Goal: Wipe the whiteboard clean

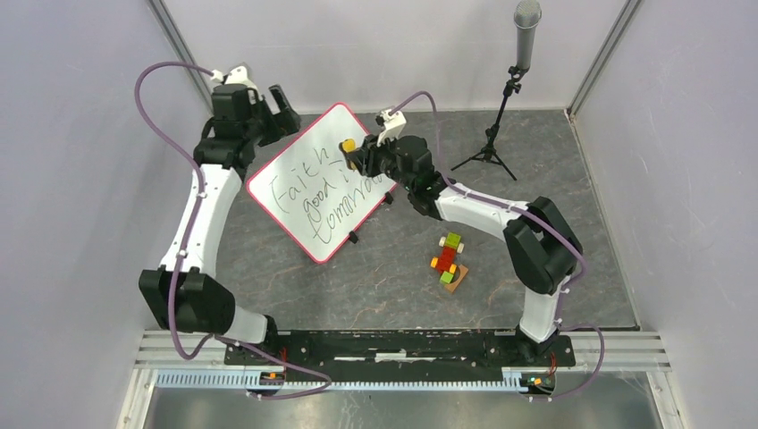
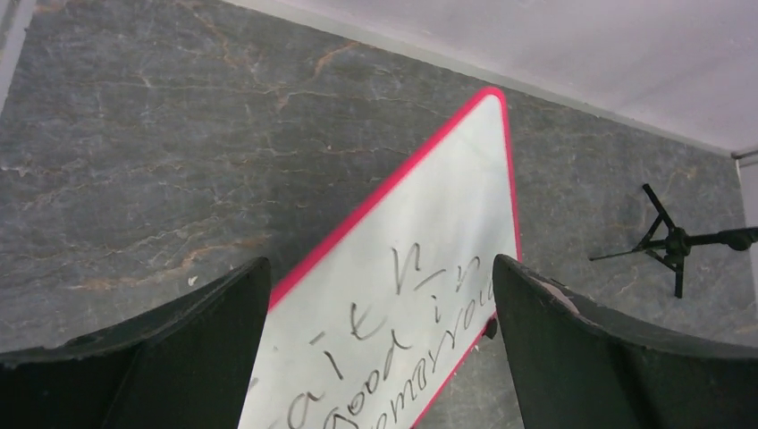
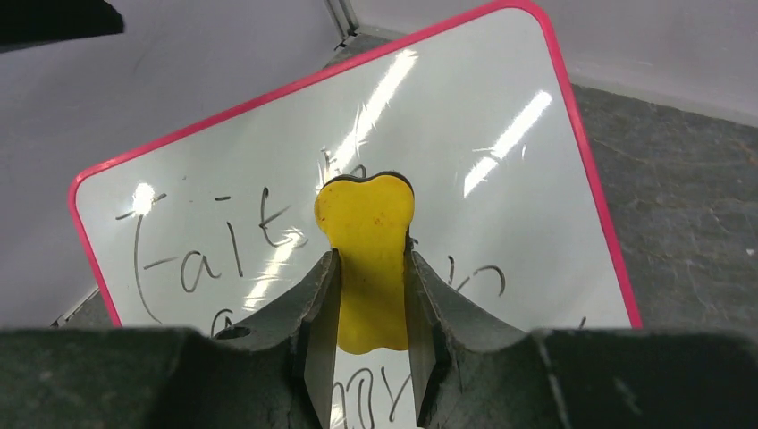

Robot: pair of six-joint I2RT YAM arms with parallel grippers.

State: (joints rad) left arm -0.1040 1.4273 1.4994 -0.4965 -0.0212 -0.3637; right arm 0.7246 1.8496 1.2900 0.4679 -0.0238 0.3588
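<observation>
The whiteboard (image 1: 313,192) sits left of centre on the table (image 1: 536,179), writing unerased. The right gripper (image 3: 371,259) clamps a yellow eraser (image 3: 366,210) before it. The left gripper (image 2: 380,268) hangs spread above its edge.

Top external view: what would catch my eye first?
A large white rectangular whiteboard with red-pink rim and black handwriting sits centre-left. The right end effector grips a yellow rounded eraser over its lettering. Small coloured toy blocks lie stacked to its right.
</observation>
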